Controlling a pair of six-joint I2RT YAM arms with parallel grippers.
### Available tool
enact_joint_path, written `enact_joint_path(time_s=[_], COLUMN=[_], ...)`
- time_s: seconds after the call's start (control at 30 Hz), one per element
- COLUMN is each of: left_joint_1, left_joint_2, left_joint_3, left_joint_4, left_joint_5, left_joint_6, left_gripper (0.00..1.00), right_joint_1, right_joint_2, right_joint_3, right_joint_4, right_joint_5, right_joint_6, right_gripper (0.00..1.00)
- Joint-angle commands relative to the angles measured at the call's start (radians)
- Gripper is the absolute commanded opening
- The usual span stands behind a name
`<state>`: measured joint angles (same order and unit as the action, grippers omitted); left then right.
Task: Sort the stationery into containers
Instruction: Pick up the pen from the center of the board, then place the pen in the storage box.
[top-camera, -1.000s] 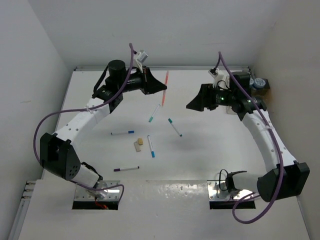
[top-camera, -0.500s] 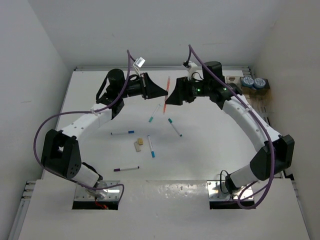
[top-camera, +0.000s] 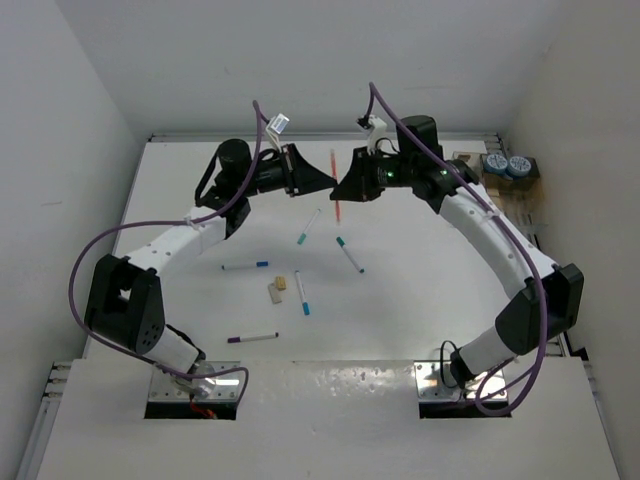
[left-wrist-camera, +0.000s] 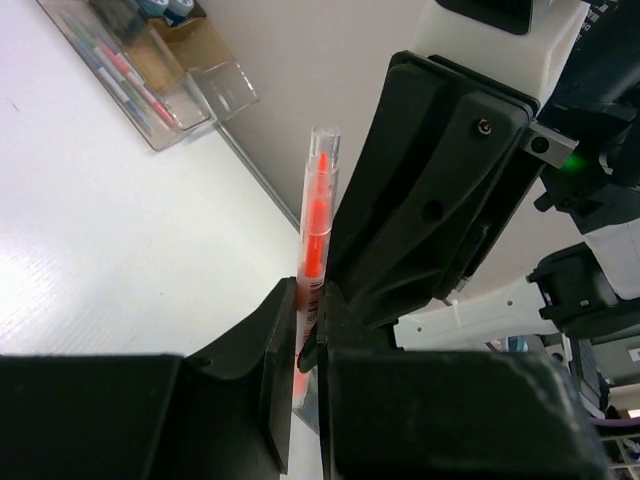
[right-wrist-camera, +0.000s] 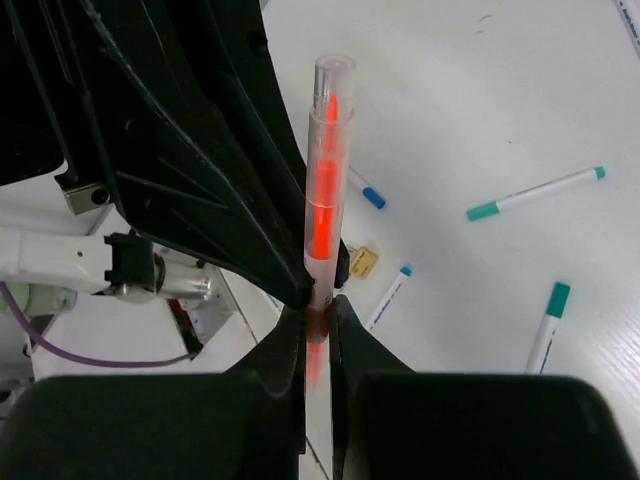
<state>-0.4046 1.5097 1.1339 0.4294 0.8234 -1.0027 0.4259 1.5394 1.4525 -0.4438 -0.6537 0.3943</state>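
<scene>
Top external, change: the right arm has swung a short way in from the right to the far middle of the worktop (top-camera: 420, 300), where it meets the left arm.
Right pincer (top-camera: 341, 188): spread a moment ago, now pressed together on the orange pen (top-camera: 337, 208); the right wrist view shows its fingers nipping the pen near its middle.
Left pincer (top-camera: 322, 181): still pinching the same pen, as before.
Orange pen: held in the air between both pincers, well apart from the containers.
Around: teal-capped pens (top-camera: 308, 227) lie just near of the meeting point. Blue-capped pens (top-camera: 245, 266), a purple-capped pen (top-camera: 252, 338) and tan blocks (top-camera: 279, 288) lie closer to the bases, all unmoved.
Containers: the clear box (left-wrist-camera: 160, 135) holds pens, with the tan box (left-wrist-camera: 200, 45) joined beside it and blue-grey rolls (top-camera: 506, 165) at that end.
In the way: each wrist view is crowded by the other arm's black pincer body close behind the pen.
</scene>
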Motion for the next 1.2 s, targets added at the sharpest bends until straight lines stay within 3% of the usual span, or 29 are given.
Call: enact_joint_path(time_s=[0.0,0.03,0.13,0.3,0.4,0.57,0.7,0.9,1.13,1.17], left_joint_1=[-0.002,0.009,0.042,0.087,0.096,0.082,0.073,0.073,0.079,0.081], left_joint_2=[-0.009,-0.011,-0.013,0.050,0.047,-0.003,0.009,0.012,0.017,0.018], left_joint_3=[0.009,0.018,0.055,0.275,0.302,0.260,0.271,0.234,0.242,0.242], left_joint_4=[0.053,0.037,-0.142,-0.639,-0.734,-0.765,-0.828,-0.866,-0.946,-0.955], left_joint_5=[0.056,0.053,0.001,-0.162,-0.312,-0.533,-0.510,-0.509,-0.636,-0.645], left_joint_6=[-0.033,-0.021,0.093,0.513,0.653,0.823,0.895,0.990,1.061,1.069], left_gripper=[0.14,0.44,1.00,1.00,1.00,1.00,1.00,1.00,1.00,0.99], right_joint_1=[-0.015,-0.021,-0.082,-0.286,-0.456,-0.631,-0.682,-0.662,-0.630,-0.630], right_joint_2=[-0.008,-0.015,-0.033,-0.026,0.008,0.203,0.379,0.585,0.671,0.680], right_joint_3=[0.011,0.006,-0.021,-0.018,0.005,0.149,0.308,0.495,0.451,0.448], right_joint_4=[0.024,0.016,0.010,-0.064,-0.107,-0.182,-0.239,-0.265,-0.217,-0.219], right_joint_5=[0.087,0.107,0.117,0.166,0.201,0.371,0.425,0.502,0.585,0.589], right_joint_6=[-0.060,-0.077,-0.078,-0.166,-0.257,-0.489,-0.532,-0.557,-0.586,-0.588], right_gripper=[0.00,0.00,0.00,0.00,0.00,0.00,0.00,0.00,0.01,0.09])
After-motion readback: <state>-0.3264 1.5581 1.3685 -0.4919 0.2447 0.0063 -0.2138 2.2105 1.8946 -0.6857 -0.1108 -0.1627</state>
